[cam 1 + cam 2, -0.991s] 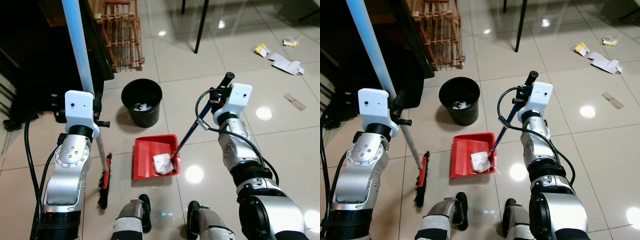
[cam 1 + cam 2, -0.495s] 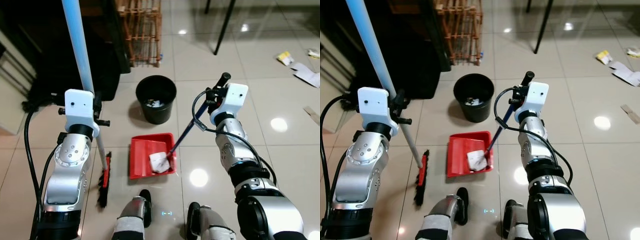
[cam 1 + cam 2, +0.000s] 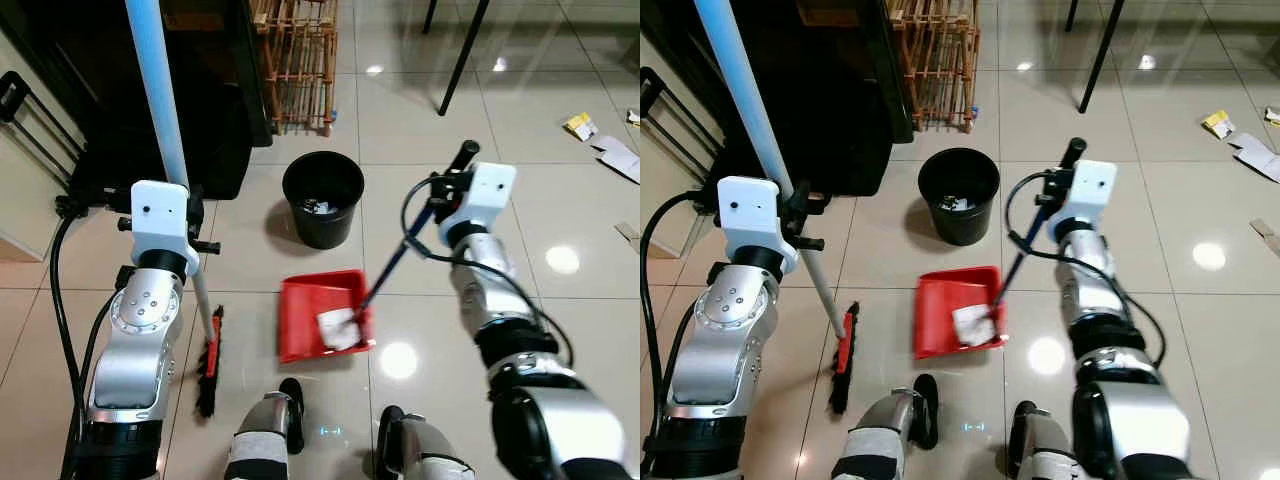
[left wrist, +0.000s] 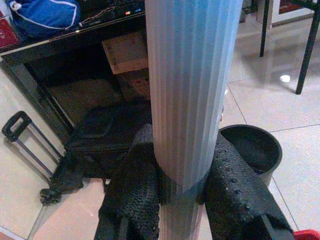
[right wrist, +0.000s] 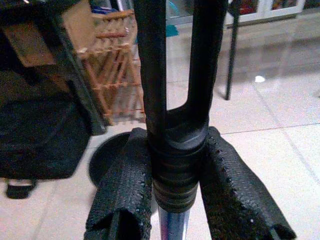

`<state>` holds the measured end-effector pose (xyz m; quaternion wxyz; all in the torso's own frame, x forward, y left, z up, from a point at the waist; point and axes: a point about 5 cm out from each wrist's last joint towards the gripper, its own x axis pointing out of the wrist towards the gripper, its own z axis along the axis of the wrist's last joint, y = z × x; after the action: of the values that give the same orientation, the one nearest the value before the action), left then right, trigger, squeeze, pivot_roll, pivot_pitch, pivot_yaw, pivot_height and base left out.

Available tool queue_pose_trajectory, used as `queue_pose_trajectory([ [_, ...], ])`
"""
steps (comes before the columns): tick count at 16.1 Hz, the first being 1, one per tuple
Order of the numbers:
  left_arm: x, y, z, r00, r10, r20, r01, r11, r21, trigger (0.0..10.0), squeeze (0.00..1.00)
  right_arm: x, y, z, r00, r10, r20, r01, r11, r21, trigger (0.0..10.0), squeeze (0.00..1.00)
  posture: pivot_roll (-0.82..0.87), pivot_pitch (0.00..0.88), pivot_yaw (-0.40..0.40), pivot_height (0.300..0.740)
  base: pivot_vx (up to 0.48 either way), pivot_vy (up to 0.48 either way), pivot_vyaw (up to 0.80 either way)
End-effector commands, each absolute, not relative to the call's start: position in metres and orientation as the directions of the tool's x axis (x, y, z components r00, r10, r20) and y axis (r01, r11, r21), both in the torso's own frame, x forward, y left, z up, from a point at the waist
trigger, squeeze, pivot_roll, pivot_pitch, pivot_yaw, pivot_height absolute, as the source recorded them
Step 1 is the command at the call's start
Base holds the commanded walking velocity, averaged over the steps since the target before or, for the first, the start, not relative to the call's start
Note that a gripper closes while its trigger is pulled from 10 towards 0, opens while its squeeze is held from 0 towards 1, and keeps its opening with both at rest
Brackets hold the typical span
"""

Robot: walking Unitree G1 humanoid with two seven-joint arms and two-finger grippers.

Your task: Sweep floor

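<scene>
Left eye view, read from its left edge: the left hand [image 4: 182,200] is clamped on the pale blue broom handle [image 3: 158,105], which rises steeply to the top of the frame. In the left wrist view both black fingers [image 4: 132,195] press the ribbed pole from either side. The broom head [image 3: 211,362], red-backed with dark bristles, rests on the tiled floor [image 3: 585,300] in the lower left, its long axis running roughly up and down the frame.

Towards the centre, the red dustpan [image 3: 322,315] lies on the floor just beside the broom head, with a crumpled white paper [image 3: 338,328] in its lower right corner. Directly above the pan in the frame, near but not touching, stands the black bin [image 3: 322,198], with some scraps already inside.

Right of centre, the right hand [image 5: 172,200] is closed around the dark dustpan handle [image 3: 405,250], which slants from the hand down and left to the pan. The right wrist view shows its fingers [image 5: 125,190] gripping the handle's black collar.

At the far upper right, more paper litter [image 3: 600,140] lies well apart from the robot.

The likely next step is emptying the pan. The bin sits beyond the pan's far edge, so the right arm, the one holding the pan, would need to lift and carry it forward over the bin's mouth.
</scene>
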<state>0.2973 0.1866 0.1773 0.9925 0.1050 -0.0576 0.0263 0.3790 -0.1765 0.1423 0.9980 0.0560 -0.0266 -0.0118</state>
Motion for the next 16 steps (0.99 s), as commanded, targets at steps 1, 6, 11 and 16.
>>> queue_pose_trajectory([
  [1,0.296,0.192,0.184,0.985,0.064,0.162,-0.099,0.97,0.221,10.0,0.0,0.381,-0.186,0.149,0.996,-0.058,0.07,0.051,0.994,0.1,10.0,0.0,0.07,0.195,0.047,0.74,0.0,0.0,0.0],
  [6,0.296,0.192,0.183,0.984,0.067,0.165,-0.103,0.97,0.222,10.0,0.0,0.382,-0.219,0.159,0.986,-0.146,0.076,0.143,0.989,0.044,10.0,0.0,0.07,0.191,0.049,0.74,0.0,0.0,0.0],
  [11,0.297,0.191,0.184,0.984,0.063,0.169,-0.1,0.971,0.217,10.0,0.0,0.387,-0.248,0.18,0.966,-0.246,0.08,0.242,0.969,0.056,10.0,0.0,0.07,0.185,0.048,0.74,0.0,0.0,0.0],
  [16,0.297,0.192,0.185,0.983,0.07,0.169,-0.106,0.971,0.215,10.0,0.0,0.387,-0.282,0.21,0.913,-0.393,0.114,0.391,0.92,0.042,10.0,0.0,0.07,0.197,0.047,0.74,0.0,0.0,0.0],
])
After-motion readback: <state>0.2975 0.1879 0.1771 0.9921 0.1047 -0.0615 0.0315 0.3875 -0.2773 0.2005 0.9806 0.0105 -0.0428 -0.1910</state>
